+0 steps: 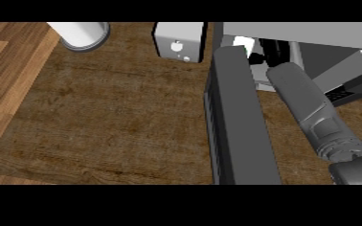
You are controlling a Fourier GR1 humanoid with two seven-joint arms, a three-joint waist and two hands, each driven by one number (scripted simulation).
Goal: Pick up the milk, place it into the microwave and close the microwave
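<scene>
The right robot hand (272, 57) reaches into the microwave (311, 36) with the milk (244, 44), its grip unclear; the door (237, 124) remains open.

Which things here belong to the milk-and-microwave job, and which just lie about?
Job: microwave, its open door, right robot hand, white item beside it, possibly the milk.
Lying about: white cylinder, white box.

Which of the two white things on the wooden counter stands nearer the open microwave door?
The white box with grey marks, right beside the dark grey door; the white cylinder stands far left.
</scene>
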